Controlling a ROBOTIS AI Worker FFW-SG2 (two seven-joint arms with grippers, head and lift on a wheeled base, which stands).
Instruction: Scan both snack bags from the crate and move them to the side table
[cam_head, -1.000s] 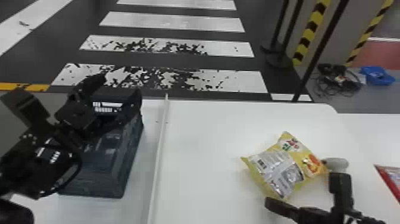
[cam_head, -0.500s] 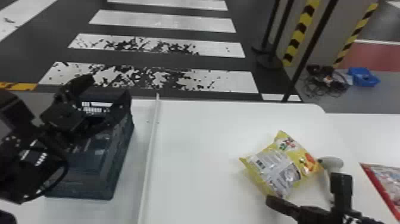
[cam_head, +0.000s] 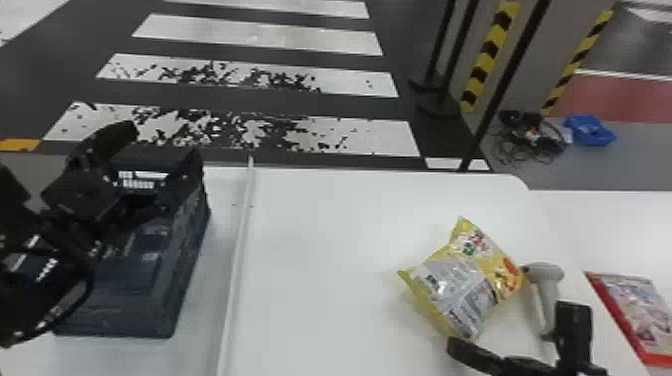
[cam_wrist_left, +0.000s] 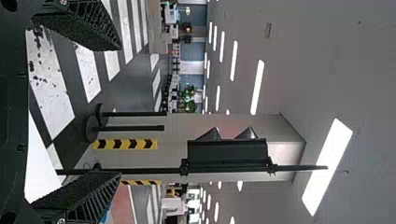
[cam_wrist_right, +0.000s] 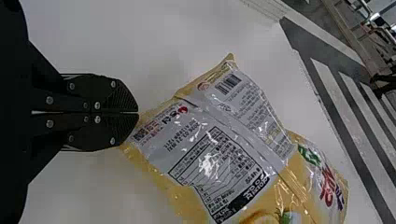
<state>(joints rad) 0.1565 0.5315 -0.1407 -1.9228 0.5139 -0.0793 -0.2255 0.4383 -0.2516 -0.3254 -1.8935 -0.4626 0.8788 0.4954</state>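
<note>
Our right jaws (cam_head: 452, 345) sit low in the head view, at the near edge of the yellow snack bag (cam_head: 462, 290). There we mostly get their outline; the right wrist view adds that these right jaws (cam_wrist_right: 138, 112) are pressed together, tips at the bag's silver-and-yellow end. We cannot tell whether any film is caught between them. That closer view also gives us the bar code (cam_wrist_right: 229, 84) on the bag's printed back.

Our left jaws (cam_head: 150, 165) hang over the dark crate (cam_head: 130, 300) in the head view. From the left wrist view, we see the 2 fingers of the left jaws (cam_wrist_left: 121, 111) spread wide, and beyond them a black signal box (cam_wrist_left: 227, 155) on a pole.

The head view sets out the rest for us: the bag lies on the white bench (cam_head: 325, 280), well apart from the crate, with the raised strip (cam_head: 237, 260) between. Just beside the bag lies the pale scanner (cam_head: 545, 273). Farther right, a red-edged packet (cam_head: 632, 310) lies flat on a white surface.
</note>
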